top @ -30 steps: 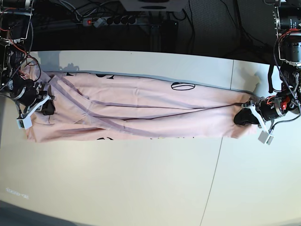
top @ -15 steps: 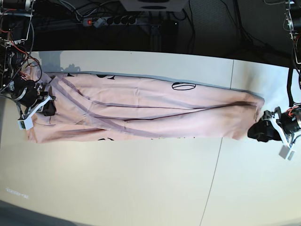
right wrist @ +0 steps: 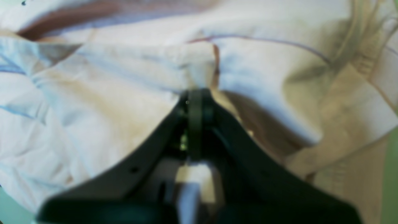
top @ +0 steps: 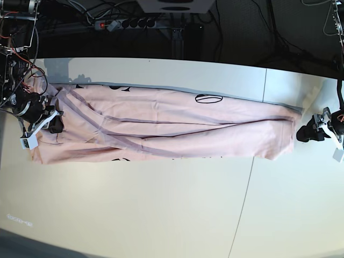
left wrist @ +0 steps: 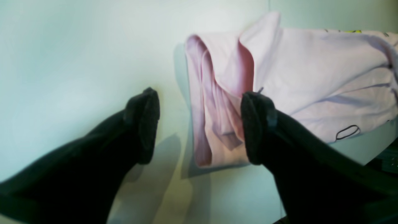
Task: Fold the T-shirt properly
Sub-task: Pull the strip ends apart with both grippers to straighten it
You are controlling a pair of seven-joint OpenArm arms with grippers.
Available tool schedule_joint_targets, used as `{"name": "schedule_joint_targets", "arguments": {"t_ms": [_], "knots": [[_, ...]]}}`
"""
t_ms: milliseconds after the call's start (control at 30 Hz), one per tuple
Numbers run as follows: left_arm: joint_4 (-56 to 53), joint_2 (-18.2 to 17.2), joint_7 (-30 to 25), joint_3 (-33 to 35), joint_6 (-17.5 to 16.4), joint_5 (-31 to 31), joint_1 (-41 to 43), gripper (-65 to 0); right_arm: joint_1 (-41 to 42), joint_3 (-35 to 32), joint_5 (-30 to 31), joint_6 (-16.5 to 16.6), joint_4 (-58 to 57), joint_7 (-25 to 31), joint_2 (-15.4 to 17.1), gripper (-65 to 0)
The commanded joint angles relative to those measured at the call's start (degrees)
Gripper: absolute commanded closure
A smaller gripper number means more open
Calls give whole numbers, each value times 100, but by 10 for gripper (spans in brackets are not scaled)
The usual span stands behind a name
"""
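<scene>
Now the T-shirt (top: 166,131) lies stretched in a long pale pink band across the middle of the white table (top: 161,215), creased lengthwise, with bits of black lettering peeking out along its upper and lower edges. At the frame's left the right gripper (top: 52,121) is clenched on the cloth's end. At the far right the left gripper (left wrist: 199,126) stands released just off the bunched, layered other end, with a power strip (top: 126,23) and cables in the dark beyond the table's top edge.

No readable text anywhere. The T-shirt (top: 166,129) carried black print, but only cut-off bits showed: an outlined oval (top: 208,98) near the far edge, fragments along the near fold (top: 119,158), another oval outline (left wrist: 347,132) in the left wrist view. Nothing legible.
</scene>
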Motion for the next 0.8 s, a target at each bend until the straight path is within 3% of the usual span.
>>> {"name": "schedule_joint_targets", "arguments": {"t_ms": [0,233,767], "knots": [[81,-122,-50,-44,29,-188,-127,-437,-20,-20,-299,444,-46,-367,90,0],[83,46,428,-44,29,-597,-125,-437,-22,-20,-299,444,-46,-413,90,0],[-190,210,361,411,29,-522,-129,-437,-22,-20,-122,444,-46,-564,90,0]]}}
